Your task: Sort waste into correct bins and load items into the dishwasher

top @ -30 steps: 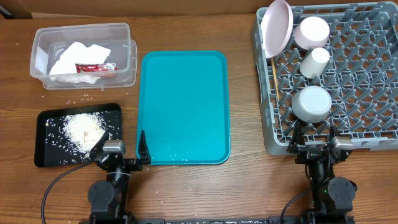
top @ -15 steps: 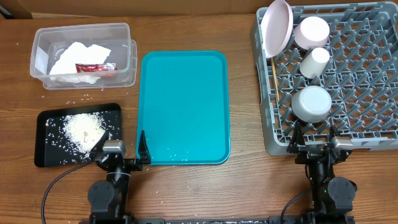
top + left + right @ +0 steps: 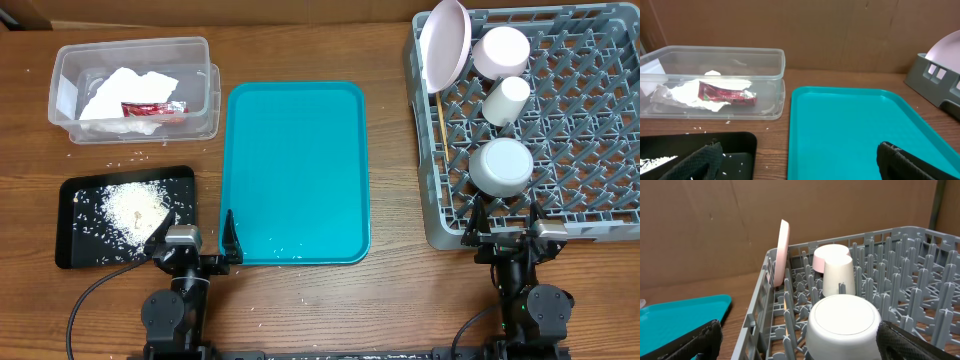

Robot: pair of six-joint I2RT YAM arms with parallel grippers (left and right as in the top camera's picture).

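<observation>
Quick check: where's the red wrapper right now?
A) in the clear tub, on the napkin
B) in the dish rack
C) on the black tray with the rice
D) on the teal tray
A: the red wrapper lies on the crumpled napkin inside the clear tub, and the left wrist view shows the same.

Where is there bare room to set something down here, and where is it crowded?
The teal tray is nearly bare. Bare table runs between it and the dish rack. The rack's right half is free; its left side is crowded with plate, dish, cup and bowl.
</observation>
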